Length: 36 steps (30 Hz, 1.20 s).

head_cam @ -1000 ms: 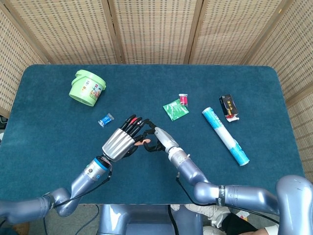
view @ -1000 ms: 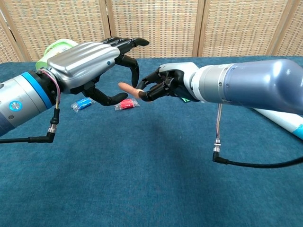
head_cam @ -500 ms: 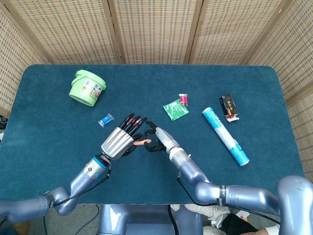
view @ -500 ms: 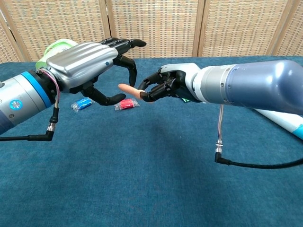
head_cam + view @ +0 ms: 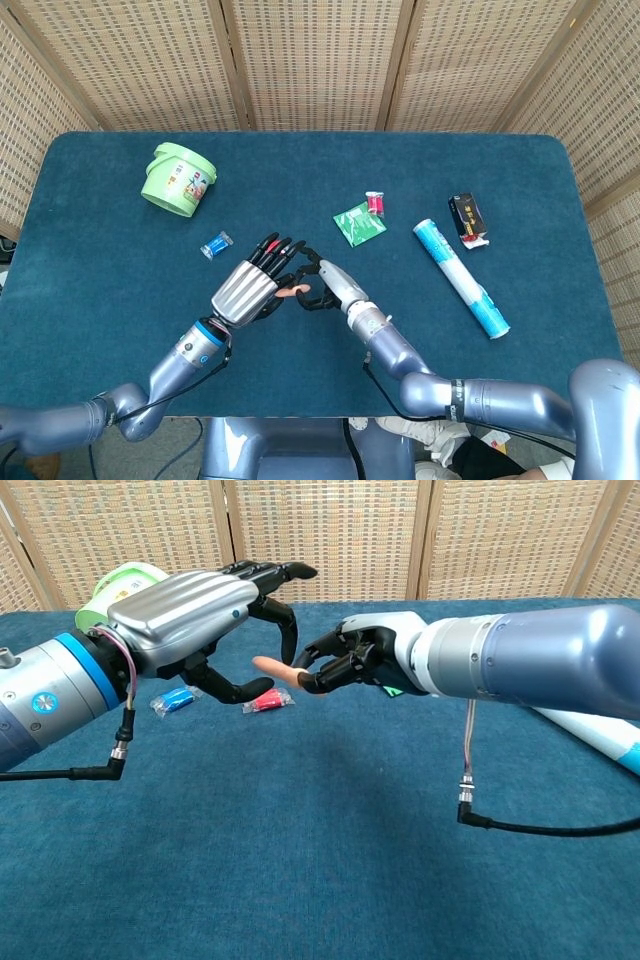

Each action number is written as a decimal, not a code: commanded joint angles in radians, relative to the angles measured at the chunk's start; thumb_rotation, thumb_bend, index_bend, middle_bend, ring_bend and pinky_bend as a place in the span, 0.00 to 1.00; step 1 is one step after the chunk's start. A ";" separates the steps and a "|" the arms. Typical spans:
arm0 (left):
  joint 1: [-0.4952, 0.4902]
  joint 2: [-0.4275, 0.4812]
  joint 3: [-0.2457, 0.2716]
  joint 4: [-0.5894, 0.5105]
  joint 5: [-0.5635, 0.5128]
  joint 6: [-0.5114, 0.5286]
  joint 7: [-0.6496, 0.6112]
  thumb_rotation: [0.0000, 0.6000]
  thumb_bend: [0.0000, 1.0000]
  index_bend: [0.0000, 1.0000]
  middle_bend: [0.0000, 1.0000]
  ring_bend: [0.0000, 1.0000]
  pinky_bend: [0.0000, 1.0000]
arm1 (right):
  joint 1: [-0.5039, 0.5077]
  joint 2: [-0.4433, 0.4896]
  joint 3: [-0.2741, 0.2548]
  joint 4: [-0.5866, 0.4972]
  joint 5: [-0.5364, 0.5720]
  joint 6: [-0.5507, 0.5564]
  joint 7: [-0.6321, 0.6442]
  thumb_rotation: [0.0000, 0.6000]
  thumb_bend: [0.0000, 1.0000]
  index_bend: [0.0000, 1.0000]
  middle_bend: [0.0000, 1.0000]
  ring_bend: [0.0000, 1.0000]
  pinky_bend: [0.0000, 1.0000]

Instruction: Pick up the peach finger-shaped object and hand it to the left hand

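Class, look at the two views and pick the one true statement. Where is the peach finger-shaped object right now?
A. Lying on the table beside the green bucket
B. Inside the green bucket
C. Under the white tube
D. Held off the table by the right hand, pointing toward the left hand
D: the chest view shows the right hand holding the peach finger-shaped object above the cloth, its free end reaching between the spread fingers of the left hand.

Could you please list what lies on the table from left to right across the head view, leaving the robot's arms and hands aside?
Light green plastic bucket → small blue wrapped packet → flat green sachet → small red wrapped packet → white and teal tube → small black box.
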 commanded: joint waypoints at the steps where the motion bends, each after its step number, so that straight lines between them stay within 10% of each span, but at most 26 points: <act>1: -0.001 -0.002 0.001 0.003 -0.002 -0.001 0.008 1.00 0.40 0.51 0.00 0.00 0.00 | -0.002 0.002 -0.001 -0.001 -0.001 0.000 0.001 1.00 0.69 0.71 0.10 0.00 0.00; 36: 0.025 0.086 0.003 0.001 0.005 0.056 -0.093 1.00 0.52 0.73 0.00 0.00 0.00 | -0.078 0.120 -0.021 -0.017 -0.041 0.011 0.031 1.00 0.69 0.73 0.11 0.00 0.00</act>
